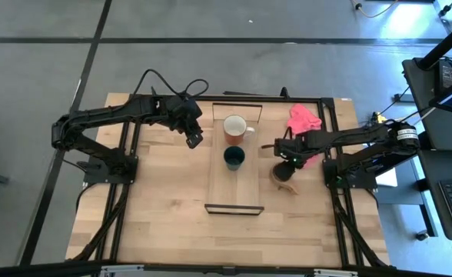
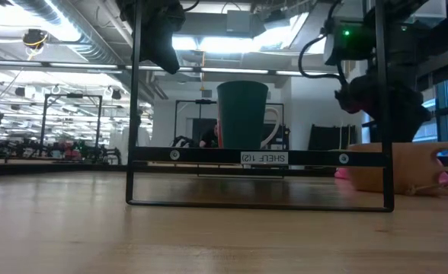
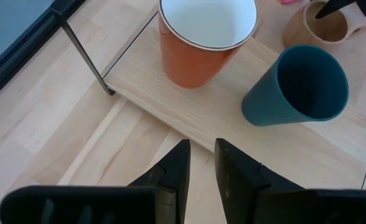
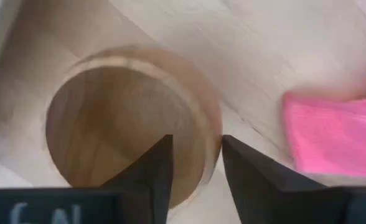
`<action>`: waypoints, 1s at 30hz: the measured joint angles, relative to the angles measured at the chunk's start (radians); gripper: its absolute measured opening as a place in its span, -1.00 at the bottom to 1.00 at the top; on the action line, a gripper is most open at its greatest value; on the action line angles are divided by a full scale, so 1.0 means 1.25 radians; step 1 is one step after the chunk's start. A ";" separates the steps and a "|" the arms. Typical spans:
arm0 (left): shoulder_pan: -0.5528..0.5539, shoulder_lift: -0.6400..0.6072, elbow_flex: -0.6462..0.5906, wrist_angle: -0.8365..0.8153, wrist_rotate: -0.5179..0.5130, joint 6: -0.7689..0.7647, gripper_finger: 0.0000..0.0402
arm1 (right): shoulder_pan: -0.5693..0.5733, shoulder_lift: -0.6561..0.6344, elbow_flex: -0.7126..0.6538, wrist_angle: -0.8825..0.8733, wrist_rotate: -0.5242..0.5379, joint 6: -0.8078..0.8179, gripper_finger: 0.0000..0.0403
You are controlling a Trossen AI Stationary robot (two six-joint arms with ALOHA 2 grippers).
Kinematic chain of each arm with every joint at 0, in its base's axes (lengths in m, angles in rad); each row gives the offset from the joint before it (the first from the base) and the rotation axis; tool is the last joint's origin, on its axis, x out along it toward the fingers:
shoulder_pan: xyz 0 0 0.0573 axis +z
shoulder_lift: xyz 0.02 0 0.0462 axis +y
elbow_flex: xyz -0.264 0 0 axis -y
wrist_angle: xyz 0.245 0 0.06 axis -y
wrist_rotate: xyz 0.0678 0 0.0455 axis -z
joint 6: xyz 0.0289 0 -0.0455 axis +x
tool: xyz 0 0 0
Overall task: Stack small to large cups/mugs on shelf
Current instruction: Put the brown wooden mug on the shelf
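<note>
Standing on the shelf (image 1: 234,181), a long light-wood board with thin black metal frame ends lying in the middle of the table (image 1: 157,223), are two of the three cups. The orange-brown mug (image 1: 235,128), white inside, occupies the shelf's far part, its handle turned toward the right arm's side. The dark green handleless cup (image 1: 234,158) stands upright just nearer than the mug, close to it but apart, roughly at the shelf's middle. The nearer half of the shelf is bare board.

The tan wooden handled cup (image 1: 284,176) rests upright on the table just off the shelf's right long edge, level with the green cup or slightly nearer. The right gripper (image 1: 287,162) is directly above this cup; in the right wrist view its two dark fingers (image 4: 155,171) straddle the cup's rim, one inside the bowl and one outside, parted, and whether they press the wall cannot be told. A pink cloth (image 1: 304,118) lies beyond the wooden cup, off the shelf's far right corner.

The left gripper (image 1: 194,138) hangs just off the shelf's left long edge, beside the mug, its fingers (image 3: 173,174) nearly closed, with a narrow gap, holding nothing.
</note>
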 joint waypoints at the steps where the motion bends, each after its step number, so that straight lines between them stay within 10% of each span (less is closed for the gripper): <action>1: 0.000 0.000 0.000 0.000 0.000 0.000 -0.66 | -0.002 0.000 0.000 0.006 -0.003 0.000 -0.34; 9: 0.001 0.000 0.000 0.000 0.000 0.000 -0.66 | -0.024 0.001 -0.001 0.011 -0.010 -0.020 -0.91; 30: 0.001 0.000 0.000 0.000 0.000 -0.027 -0.66 | 0.009 0.001 0.243 -0.162 -0.006 -0.229 -0.89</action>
